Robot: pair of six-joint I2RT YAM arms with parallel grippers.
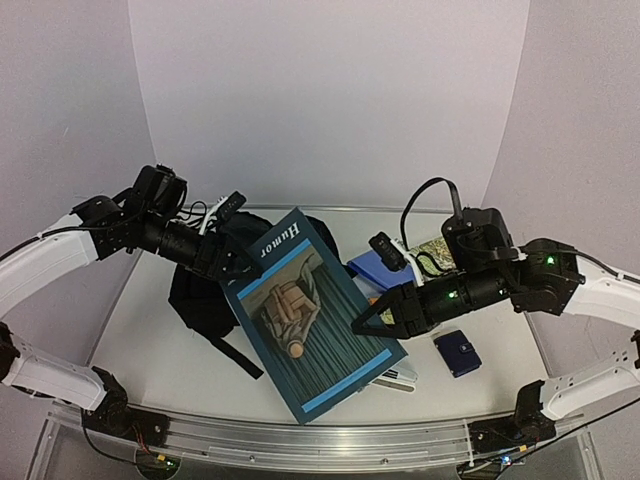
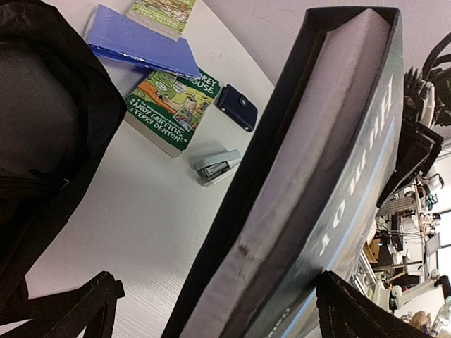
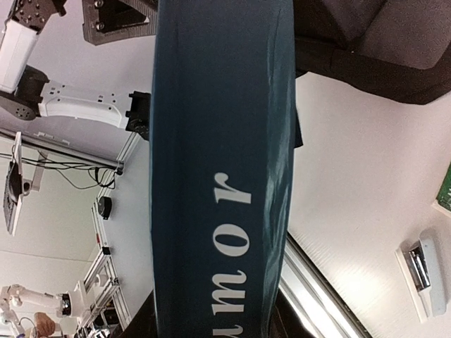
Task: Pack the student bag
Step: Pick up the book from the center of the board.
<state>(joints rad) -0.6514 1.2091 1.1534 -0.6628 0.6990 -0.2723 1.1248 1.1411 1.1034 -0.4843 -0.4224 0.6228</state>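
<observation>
A large teal hardback titled "Humor" [image 1: 300, 320] is held tilted above the table's middle. My right gripper [image 1: 372, 318] is shut on its spine edge, and the spine [image 3: 218, 141] fills the space between those jaws [image 3: 211, 327]. My left gripper [image 1: 232, 262] stands open around the book's far top corner. In the left wrist view the page edge [image 2: 317, 176] passes between the fingers [image 2: 218, 289], with a wide gap on the left side. The student bag [image 1: 200, 300], black and soft, lies under the left arm and partly behind the book [image 2: 42, 141].
A blue folder [image 1: 372, 268] and a green comic book [image 2: 173, 105] lie at the back right. A navy wallet [image 1: 457, 353] sits by the right arm. A grey stapler [image 2: 215, 165] lies near the book's lower corner. A metal rail runs along the near edge.
</observation>
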